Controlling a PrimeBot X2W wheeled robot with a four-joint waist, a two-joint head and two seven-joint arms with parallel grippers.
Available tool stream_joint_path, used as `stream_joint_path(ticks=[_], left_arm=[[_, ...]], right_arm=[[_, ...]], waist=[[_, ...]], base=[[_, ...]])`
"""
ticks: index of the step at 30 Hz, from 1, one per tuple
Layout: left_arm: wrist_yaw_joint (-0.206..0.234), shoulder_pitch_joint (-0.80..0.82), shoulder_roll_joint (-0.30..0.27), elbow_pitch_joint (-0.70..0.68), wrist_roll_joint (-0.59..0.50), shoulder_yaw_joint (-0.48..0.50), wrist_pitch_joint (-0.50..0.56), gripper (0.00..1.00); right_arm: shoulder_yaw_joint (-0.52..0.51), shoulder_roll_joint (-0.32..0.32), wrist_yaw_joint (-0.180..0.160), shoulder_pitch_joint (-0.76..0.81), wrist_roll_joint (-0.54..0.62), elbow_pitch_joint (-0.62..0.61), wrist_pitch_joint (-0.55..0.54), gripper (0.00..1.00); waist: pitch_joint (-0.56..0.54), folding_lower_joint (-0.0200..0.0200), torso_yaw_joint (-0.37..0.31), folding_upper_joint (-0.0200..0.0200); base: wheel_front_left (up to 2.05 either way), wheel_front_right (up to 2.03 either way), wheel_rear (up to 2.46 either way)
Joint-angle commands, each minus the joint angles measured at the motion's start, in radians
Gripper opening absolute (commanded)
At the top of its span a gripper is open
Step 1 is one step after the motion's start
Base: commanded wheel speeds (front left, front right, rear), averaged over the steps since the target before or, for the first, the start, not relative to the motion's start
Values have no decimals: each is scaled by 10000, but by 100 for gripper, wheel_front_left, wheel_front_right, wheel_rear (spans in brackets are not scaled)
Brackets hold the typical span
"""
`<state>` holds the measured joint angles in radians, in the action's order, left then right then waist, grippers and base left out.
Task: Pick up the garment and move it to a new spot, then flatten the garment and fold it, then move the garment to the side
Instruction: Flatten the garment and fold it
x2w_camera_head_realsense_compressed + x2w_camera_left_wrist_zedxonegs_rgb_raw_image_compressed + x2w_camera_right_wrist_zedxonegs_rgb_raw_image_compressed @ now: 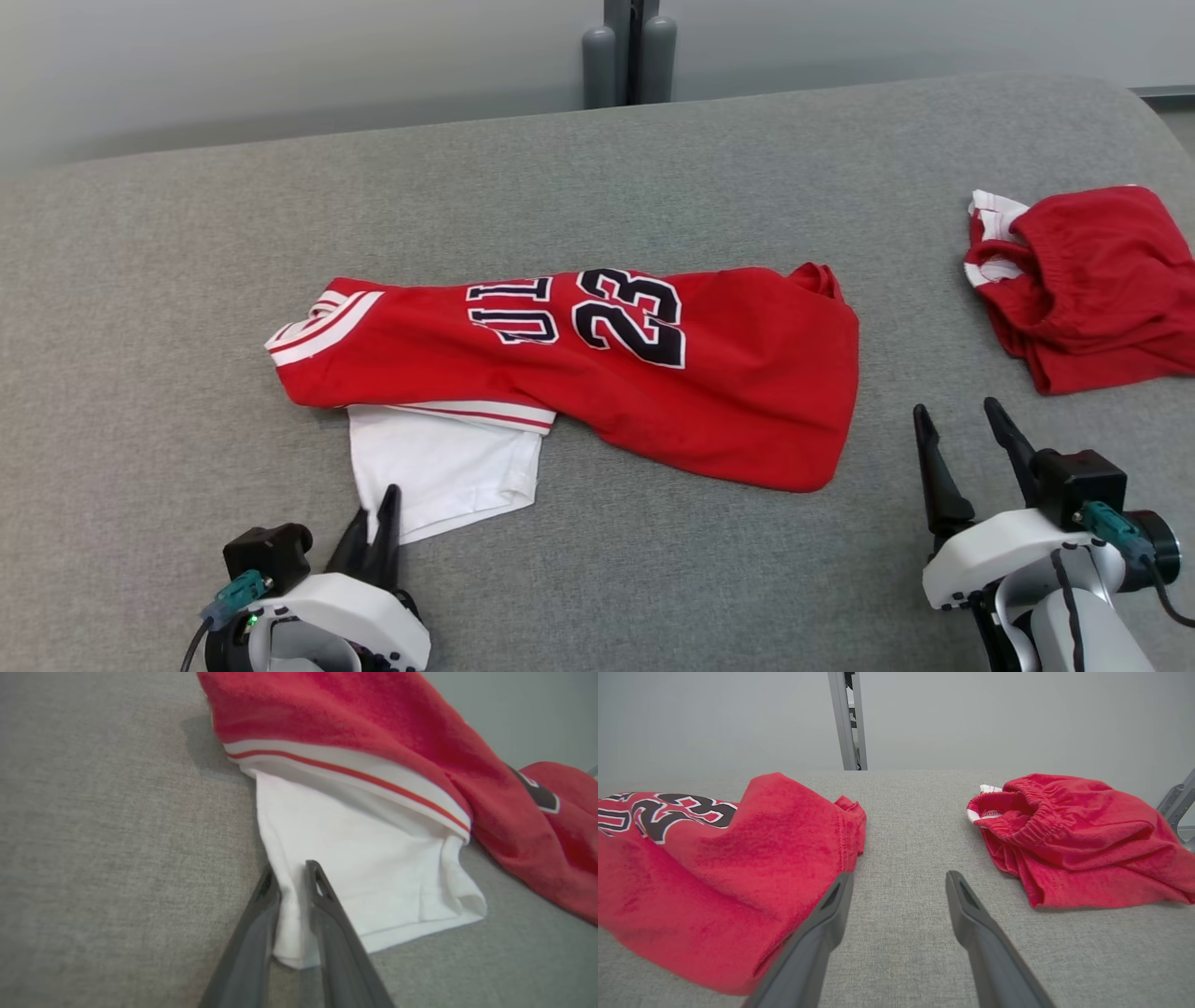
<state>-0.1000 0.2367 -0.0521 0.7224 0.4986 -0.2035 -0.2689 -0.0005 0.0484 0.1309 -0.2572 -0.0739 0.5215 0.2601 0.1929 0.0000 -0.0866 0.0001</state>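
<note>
Left gripper [376, 504]: we see its fingers pinched on the white sleeve [439, 462] of the red garment [653, 392], spread mid-way across the grey padding [597, 168]. Right gripper [954, 405], fingers apart, stands near the hem. Red shorts [1092, 280] lie far right.

Matt cloth garment [728, 401], coarse-woven surface [560, 187]

Soft, even light came from overhead, bright and without glare on the grey cloth surface [187, 280]. The jersey [597, 373] cast only a faint, narrow shadow along its edges, darkest beside the white sleeve [364, 858] in the left wrist view. The head view was sharp; the left gripper's fingers [252, 942] blurred near the lens, and the right wrist view's post [847, 718] leaned.
</note>
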Motion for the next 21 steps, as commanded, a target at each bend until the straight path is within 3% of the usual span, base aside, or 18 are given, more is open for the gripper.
stream_joint_path(ticks=[1, 9, 15, 16, 17, 21], left_arm=[[-42, -46, 19, 134, -51, -5, 83, 0], [661, -448, -139, -1394, -1051, 2409, 51, 0], [561, -729, -253, -1648, -1849, 3819, 49, 0], [507, -736, -228, -1603, -1956, 3924, 49, 42], [480, -740, -197, -1535, -2047, 4009, 49, 100], [382, -682, -97, -1488, -2327, 4214, 49, 100]], right_arm=[[-73, 53, -3, -42, -2, -67, 70, 100], [-116, 56, -3, 119, -235, 95, 70, 100], [356, 59, -3, 12, -452, 284, 71, 100], [436, 66, -3, -11, -487, 301, 71, 100], [521, 62, -3, -28, -482, 332, 71, 100], [790, 63, -3, -29, -594, 501, 71, 100]], waist=[[-1, 0, 91, -1], [-322, 0, 888, -1], [-454, 0, 1197, -1], [-455, 0, 1221, -1], [-452, 0, 1242, -1], [-430, 0, 1288, -1]], base=[[0, 0, 0], [0, 0, 0], [0, 0, 0], [0, 0, 0], [0, 0, 0], [0, 0, 0]])
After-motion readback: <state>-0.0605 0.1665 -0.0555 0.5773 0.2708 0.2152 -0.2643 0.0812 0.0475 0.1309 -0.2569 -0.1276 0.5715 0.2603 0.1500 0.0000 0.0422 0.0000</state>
